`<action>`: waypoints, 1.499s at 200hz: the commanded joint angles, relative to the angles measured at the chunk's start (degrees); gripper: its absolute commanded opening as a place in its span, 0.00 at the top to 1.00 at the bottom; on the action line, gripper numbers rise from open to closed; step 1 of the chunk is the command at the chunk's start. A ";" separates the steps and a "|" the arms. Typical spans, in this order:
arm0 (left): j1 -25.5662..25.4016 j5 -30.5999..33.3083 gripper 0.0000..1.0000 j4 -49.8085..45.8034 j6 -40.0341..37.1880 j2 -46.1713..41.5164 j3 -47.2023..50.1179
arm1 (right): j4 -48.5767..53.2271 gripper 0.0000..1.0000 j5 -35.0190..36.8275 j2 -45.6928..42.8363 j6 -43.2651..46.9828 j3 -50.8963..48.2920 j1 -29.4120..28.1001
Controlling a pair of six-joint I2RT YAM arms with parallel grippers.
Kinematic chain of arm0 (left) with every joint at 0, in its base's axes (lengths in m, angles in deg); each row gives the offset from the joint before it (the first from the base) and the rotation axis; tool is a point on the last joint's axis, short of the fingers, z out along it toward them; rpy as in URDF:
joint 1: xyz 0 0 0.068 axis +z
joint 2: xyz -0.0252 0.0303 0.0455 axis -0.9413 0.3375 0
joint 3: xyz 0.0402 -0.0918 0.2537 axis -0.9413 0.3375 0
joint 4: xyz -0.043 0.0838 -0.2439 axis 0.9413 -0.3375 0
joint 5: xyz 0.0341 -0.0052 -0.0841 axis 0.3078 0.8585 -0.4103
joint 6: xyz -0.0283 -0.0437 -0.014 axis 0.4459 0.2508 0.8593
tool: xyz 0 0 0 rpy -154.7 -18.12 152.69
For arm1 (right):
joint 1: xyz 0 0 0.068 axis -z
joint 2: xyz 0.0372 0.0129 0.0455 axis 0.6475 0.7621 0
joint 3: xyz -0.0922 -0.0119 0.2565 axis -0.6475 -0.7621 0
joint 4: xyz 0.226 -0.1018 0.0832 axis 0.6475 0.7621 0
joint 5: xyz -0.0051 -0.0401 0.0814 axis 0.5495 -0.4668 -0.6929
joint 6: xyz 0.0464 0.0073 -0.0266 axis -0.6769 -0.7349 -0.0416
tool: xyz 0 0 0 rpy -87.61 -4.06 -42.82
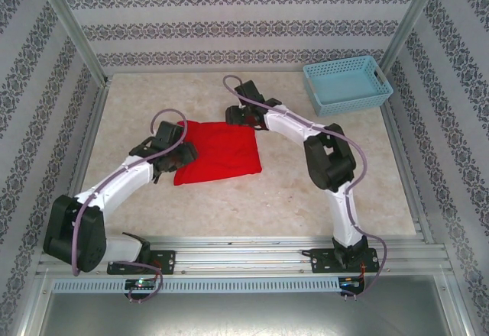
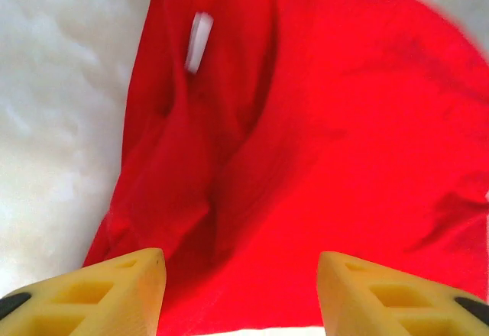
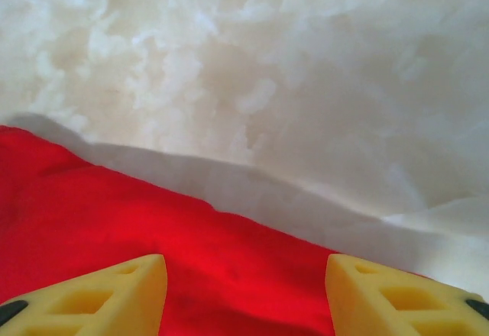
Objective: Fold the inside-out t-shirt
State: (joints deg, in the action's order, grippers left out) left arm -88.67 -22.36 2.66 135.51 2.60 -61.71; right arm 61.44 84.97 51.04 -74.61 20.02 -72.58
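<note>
On table [image 1: 306, 191], shirt [image 1: 218, 153] laid folded, left gripper [image 2: 238, 275] held apart over it, right gripper [image 3: 244, 275] held apart at its edge.

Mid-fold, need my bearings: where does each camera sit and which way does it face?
Top external: above and behind the bases, looking down on table, red t-shirt and blue basket; both arms, left gripper and right gripper at the shirt.
Left wrist: on the left arm, looking down at the shirt and its white tag; yellow fingers apart.
Right wrist: on the right arm, facing the shirt's edge and bare table; yellow fingers apart.
Shared: all three see the shirt.
</note>
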 commanded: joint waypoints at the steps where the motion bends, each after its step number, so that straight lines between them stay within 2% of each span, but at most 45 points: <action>1: -0.23 -1.05 0.46 6.09 3.60 3.42 3.21 | 5.71 0.42 -1.60 4.47 -0.88 2.32 0.44; 30: 1.29 -2.64 0.49 8.97 2.99 11.02 4.34 | 7.36 0.42 -0.73 4.95 -3.99 -0.06 2.58; 72: 4.31 -1.43 0.52 7.07 -1.78 18.69 -1.30 | 1.31 0.43 -0.65 -4.88 -7.08 -18.66 5.87; 126: 3.17 -4.01 0.51 -1.43 -9.59 34.21 -23.67 | -7.47 0.45 1.29 -24.62 -13.35 -47.40 3.85; 146: 0.79 -5.15 0.49 -4.28 -12.49 39.21 -32.79 | -9.42 0.46 2.44 -31.59 -17.70 -56.86 0.40; 165: -1.21 -6.11 0.46 -7.50 -14.51 43.41 -41.17 | -10.22 0.45 2.82 -36.84 -21.80 -61.64 -4.92; 178: -1.81 -5.58 0.45 -10.43 -15.24 44.87 -45.76 | -9.02 0.45 4.03 -40.18 -23.62 -62.59 -8.05; 190: -1.85 -3.43 0.42 -13.24 -15.83 44.19 -48.13 | -6.52 0.43 5.87 -43.72 -23.77 -62.44 -8.70; 214: -1.85 3.33 0.32 -17.02 -16.30 37.96 -47.12 | -1.92 0.42 10.18 -50.21 -18.83 -59.91 -6.76; 229: -1.83 4.89 0.28 -16.43 -15.33 32.47 -42.96 | -0.90 0.38 10.95 -51.29 -15.04 -57.15 -3.87; 260: -1.83 -0.09 0.24 -7.87 -10.99 24.23 -30.49 | -2.24 0.34 3.90 -44.44 -11.00 -51.06 5.42; 300: -1.82 -7.98 0.26 -0.02 -9.04 28.89 -27.72 | -4.98 0.32 -1.47 -31.00 -8.72 -41.90 11.05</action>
State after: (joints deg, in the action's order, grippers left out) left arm -90.64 -25.12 -3.61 124.23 26.92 -90.96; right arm 57.40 87.97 13.43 -86.50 -26.27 -63.20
